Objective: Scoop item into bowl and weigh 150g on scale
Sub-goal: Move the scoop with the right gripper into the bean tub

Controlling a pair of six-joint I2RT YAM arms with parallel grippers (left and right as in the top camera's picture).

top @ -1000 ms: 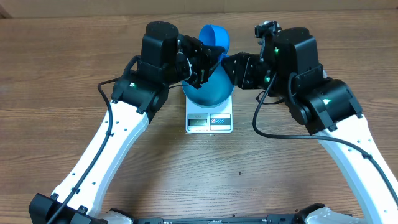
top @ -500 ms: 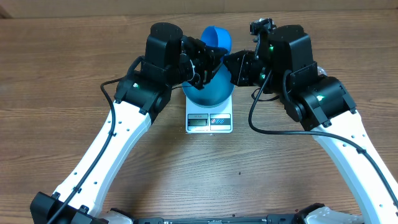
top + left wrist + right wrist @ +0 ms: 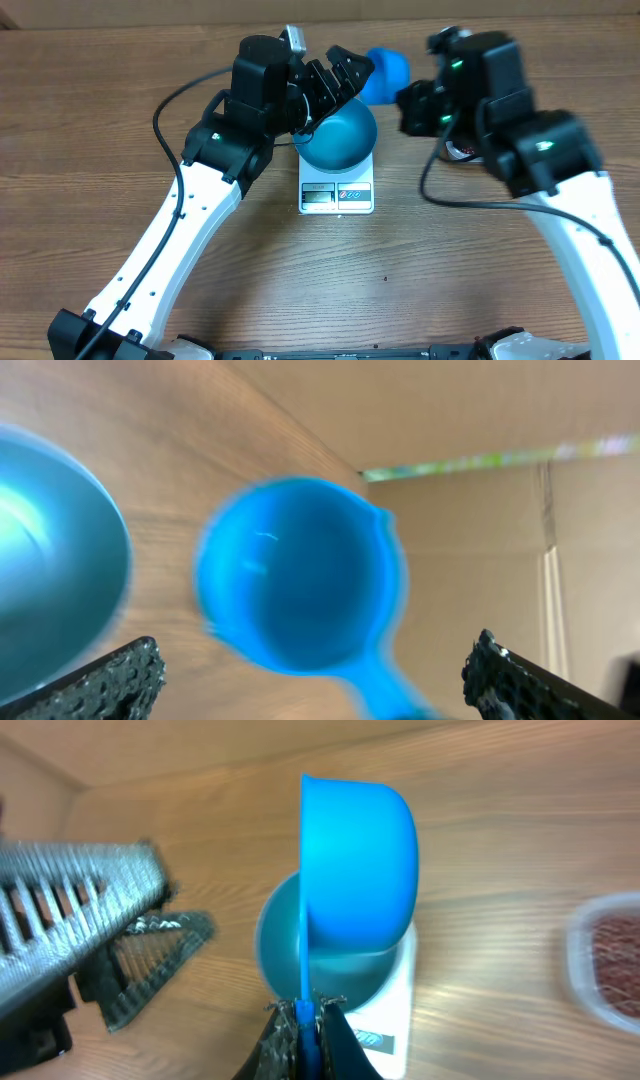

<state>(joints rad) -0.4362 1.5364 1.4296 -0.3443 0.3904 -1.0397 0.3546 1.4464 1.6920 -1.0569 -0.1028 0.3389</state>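
Nearest the right wrist camera, the right gripper (image 3: 305, 1020) clamps the handle of one blue scoop (image 3: 360, 870), tipped on edge over one blue bowl (image 3: 280, 940) on one white scale (image 3: 395, 1025). This view shows the beans (image 3: 615, 945), in a clear tub (image 3: 575, 955) beside the scale. Farther off, the left gripper (image 3: 340, 78) has its fingers wide apart and holds nothing.

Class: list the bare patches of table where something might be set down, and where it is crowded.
Bare table lies in front of the scale between the two arms, and far left beyond the left arm. Crowded: around the bowl, where the open left gripper and the right gripper holding the scoop meet, bean tub beside.
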